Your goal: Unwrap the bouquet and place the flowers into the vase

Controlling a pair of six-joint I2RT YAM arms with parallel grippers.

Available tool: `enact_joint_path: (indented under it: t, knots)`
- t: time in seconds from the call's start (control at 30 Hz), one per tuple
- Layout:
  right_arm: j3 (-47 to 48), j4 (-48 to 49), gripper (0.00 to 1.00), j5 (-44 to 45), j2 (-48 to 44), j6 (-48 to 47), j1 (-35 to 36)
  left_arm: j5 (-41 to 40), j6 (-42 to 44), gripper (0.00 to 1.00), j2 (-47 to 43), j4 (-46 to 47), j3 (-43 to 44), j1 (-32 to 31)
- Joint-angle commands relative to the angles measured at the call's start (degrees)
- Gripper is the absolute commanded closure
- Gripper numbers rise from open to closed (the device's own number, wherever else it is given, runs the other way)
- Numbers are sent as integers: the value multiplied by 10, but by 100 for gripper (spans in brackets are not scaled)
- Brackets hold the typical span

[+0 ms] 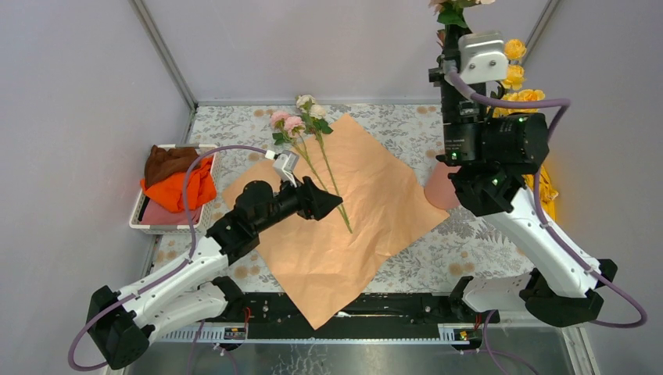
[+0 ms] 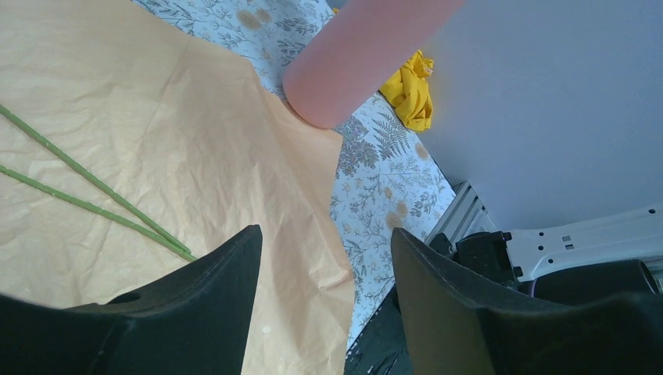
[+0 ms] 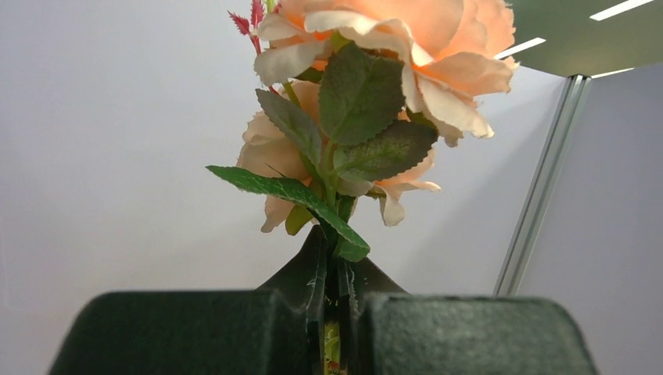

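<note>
Now a big sheet of peach wrapping paper [image 1: 344, 234] is seen lying flat on the table [image 1: 469, 234], with one corner pointing to 6 o'clock. The pink vase [image 2: 352, 62] stands at the paper's 3 o'clock corner and touches its edge; from above most of it is hidden behind the right arm. A white tray [image 1: 141, 223] with an orange cloth and a brown cloth is set at 9 o'clock, very close to the paper.

Two pink and white flowers [image 1: 293, 123] are laid on the paper, blooms toward 11 o'clock and stems running down to 5 o'clock. The left claw [image 2: 324, 234] hangs over the paper with its fingers spread and nothing between them. In its own camera the green stem ends [image 2: 117, 211] lie at 9 o'clock of the claw, just beside one finger.

High at 1 o'clock, the right claw [image 3: 332, 308] is pressed tight on the stem of a bunch of peach roses [image 3: 375, 70], which is held upright. Yellow roses [image 1: 516, 74] show behind that arm; what holds them cannot be told.
</note>
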Motion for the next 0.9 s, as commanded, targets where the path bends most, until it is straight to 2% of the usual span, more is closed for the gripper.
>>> enact_joint_path:
  t: [0.0, 0.23, 0.47, 0.67, 0.87]
  knots:
    - [25, 80, 100, -7, 8, -68, -4, -10, 2, 32, -12, 20, 0, -4]
    - [14, 70, 100, -19, 16, -34, -52, -17, 6, 32, -23, 14, 0, -3]
    - [8, 13, 100, -55, 26, 98, -175, -19, 7, 32, -22, 12, -1, -3]
    - [-9, -4, 100, -80, 35, 171, -223, -20, 10, 31, -16, 11, 0, -4]
    - [-33, -29, 100, -119, 34, 287, -293, -21, 13, 31, -10, 11, 1, -4]
